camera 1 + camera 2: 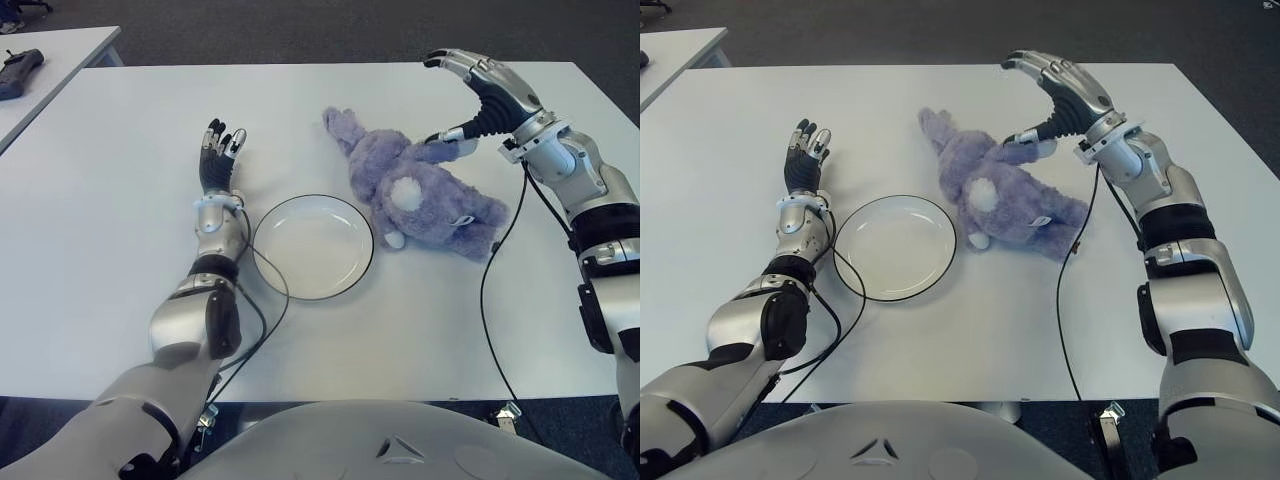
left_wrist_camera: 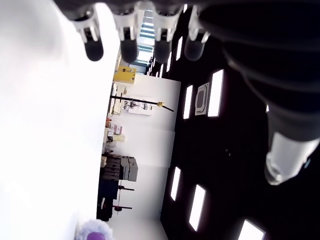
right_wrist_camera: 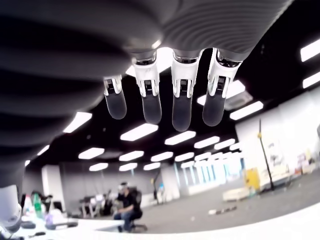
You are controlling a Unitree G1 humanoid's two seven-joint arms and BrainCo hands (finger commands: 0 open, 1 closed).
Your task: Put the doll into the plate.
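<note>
**Right hand reaching over a plush doll lying beside an empty plate**

A white table [image 1: 120,300] is filling the view from the robot's head. Near its middle a round white plate [image 1: 345,275] with a thin dark rim is sitting empty. Just beside the plate, on the robot's right, a purple plush doll [image 1: 425,200] is lying on its side, with a white patch on its belly and one white foot almost touching the plate's rim. Its ears are pointing away from the robot.

The right hand [image 1: 470,100] is arching over the far end of the doll with its fingers spread wide. The thumb is sitting at the doll's raised arm, possibly touching it, but nothing is being gripped. The right wrist view is showing four straight fingertips [image 3: 182,112] against a ceiling, with nothing between them.

The left hand [image 1: 218,160] is showing on the plate's left side, fingers extended and holding nothing, apparently idle.

The doll is looking soft, light and squashy, so it should be giving way under the fingers rather than slipping, and there is little risk of damage. The thick body around the belly appears to be the surest place to grasp; a thin limb or ear would likely leave the rest dangling and swinging on the short carry to the plate.
</note>
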